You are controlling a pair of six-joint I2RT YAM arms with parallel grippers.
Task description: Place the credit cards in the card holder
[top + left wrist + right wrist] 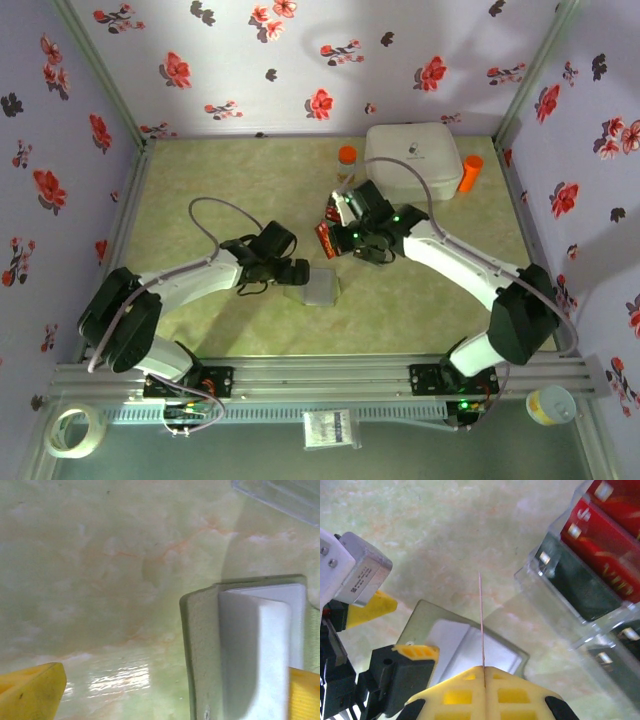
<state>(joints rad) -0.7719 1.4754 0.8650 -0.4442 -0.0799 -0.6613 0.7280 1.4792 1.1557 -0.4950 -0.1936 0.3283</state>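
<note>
The card holder (318, 288) lies open on the green table, its pale sleeves facing up. My left gripper (297, 272) stands open at its left edge. In the left wrist view one yellow fingertip (306, 690) sits over the card holder (250, 645) and the other (35, 690) is off to its left. My right gripper (484, 672) is shut on a thin credit card (481, 620), seen edge-on above the card holder (460, 645). From above that card (325, 240) looks red. More red and black credit cards (592, 565) stand in a clear rack (340, 210).
A large white rounded box (412, 155) sits at the back right, with orange-capped bottles (347, 160) (470, 172) on either side. The clear rack's corner (280, 495) lies just beyond the card holder. Flowered walls close in the table.
</note>
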